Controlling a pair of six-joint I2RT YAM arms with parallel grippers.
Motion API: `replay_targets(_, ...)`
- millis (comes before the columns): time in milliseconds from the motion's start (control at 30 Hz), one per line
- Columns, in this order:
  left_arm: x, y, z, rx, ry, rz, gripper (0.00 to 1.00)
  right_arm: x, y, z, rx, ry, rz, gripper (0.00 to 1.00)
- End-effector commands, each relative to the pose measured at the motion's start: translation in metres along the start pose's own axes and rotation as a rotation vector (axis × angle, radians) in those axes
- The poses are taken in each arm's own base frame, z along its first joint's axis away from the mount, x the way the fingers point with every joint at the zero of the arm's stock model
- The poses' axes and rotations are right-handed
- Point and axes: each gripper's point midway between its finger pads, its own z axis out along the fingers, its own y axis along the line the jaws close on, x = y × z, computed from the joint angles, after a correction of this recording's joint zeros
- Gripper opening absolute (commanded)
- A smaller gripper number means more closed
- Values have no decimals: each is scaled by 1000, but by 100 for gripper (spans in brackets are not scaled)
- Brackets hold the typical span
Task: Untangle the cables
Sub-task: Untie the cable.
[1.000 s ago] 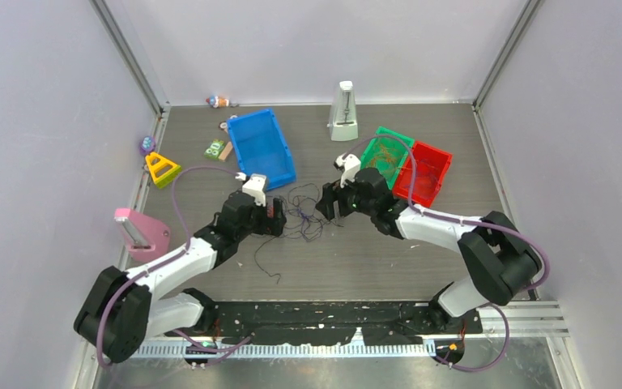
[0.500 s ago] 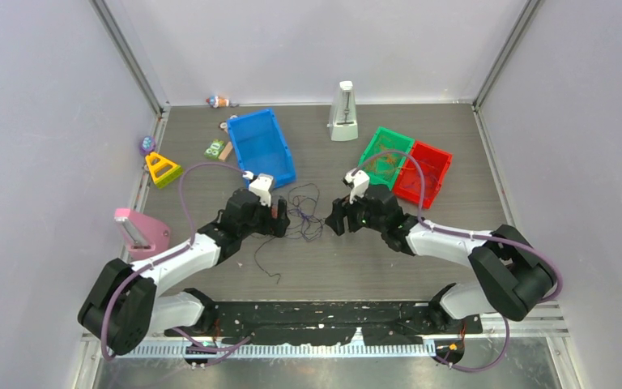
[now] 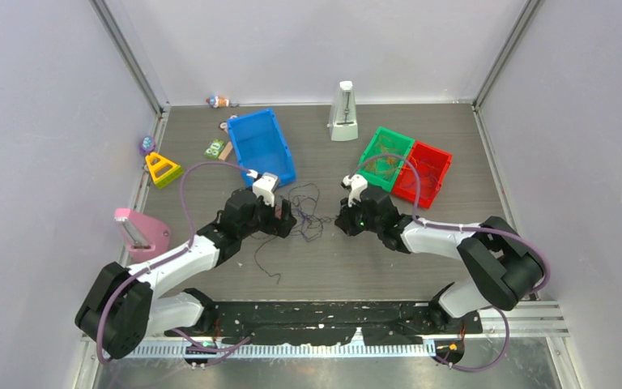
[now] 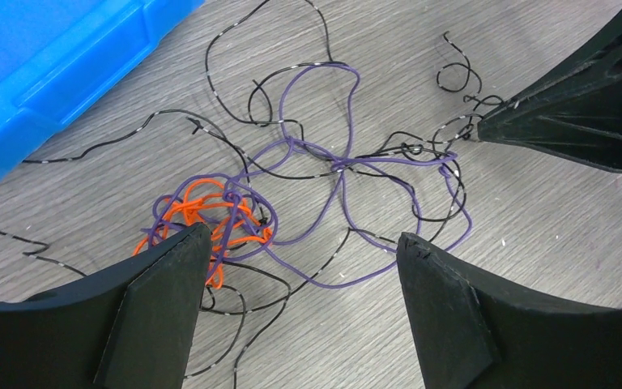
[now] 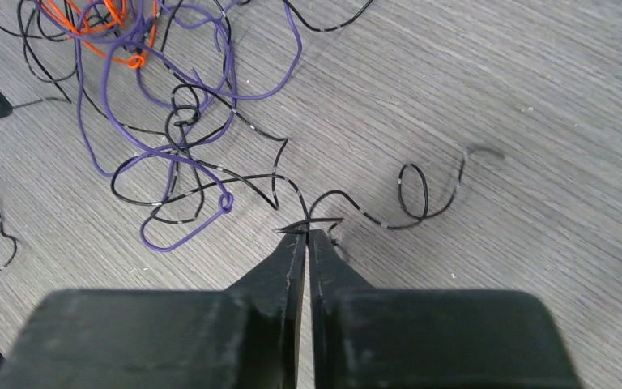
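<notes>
Grey wood-grain table (image 3: 421, 267): right end effector (image 5: 306, 232) clamped on thin black wire strand (image 5: 372, 219), left end effector (image 4: 301, 235) apart, risk of pull cinching orange-purple knot (image 4: 210, 212).

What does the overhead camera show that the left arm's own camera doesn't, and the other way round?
Only overhead: the green bin, the red bin, the yellow triangle and the pink block. Only the left wrist: the cables resolve into an orange knot, purple loops and black strands, with the left gripper seen open, one finger on each side. Both: the blue bin, the tangle, and the right gripper, its closed tip at the tangle's edge.
</notes>
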Motion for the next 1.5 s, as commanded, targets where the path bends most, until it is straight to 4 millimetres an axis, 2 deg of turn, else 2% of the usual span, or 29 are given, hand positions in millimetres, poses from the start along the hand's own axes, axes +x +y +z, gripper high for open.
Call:
replay_targets(0,-23,-14,-3,61,-87,38,84,-39,10,-13,-19,-143,-17,6)
replay_targets(200,-25,-20,-6,80,-110,58,84,-65,5,-46,44,-268,0,6)
replay_targets(400,-29,-28,-10,111,-140,75,84,-110,5,-97,106,-401,-7,5)
replay_targets(567,-41,-38,-15,151,-196,72,84,-149,24,-139,69,-461,-73,5)
replay_targets(733,-64,-52,-18,208,-225,66,84,-171,36,-163,49,-472,-103,5)
replay_targets(833,-77,-62,-19,246,-229,72,84,-188,52,-178,-7,-500,-114,5)
replay_targets(933,-91,-72,-19,287,-243,82,86,-195,60,-187,-36,-501,-117,5)
replay_targets(1067,-107,-99,-16,395,-242,124,87,-205,65,-197,-48,-518,-113,5)
replay_targets(1133,-108,-115,-9,461,-213,147,87,-207,66,-200,-46,-519,-110,5)
replay_targets(1300,-101,-147,15,548,-157,170,89,-213,68,-206,-48,-527,-92,5)
replay_targets(1367,-96,-167,21,617,-134,146,89,-212,69,-206,-56,-525,-82,5)
replay_targets(1467,-86,-193,33,672,-96,114,85,-214,71,-207,-61,-530,-77,6)
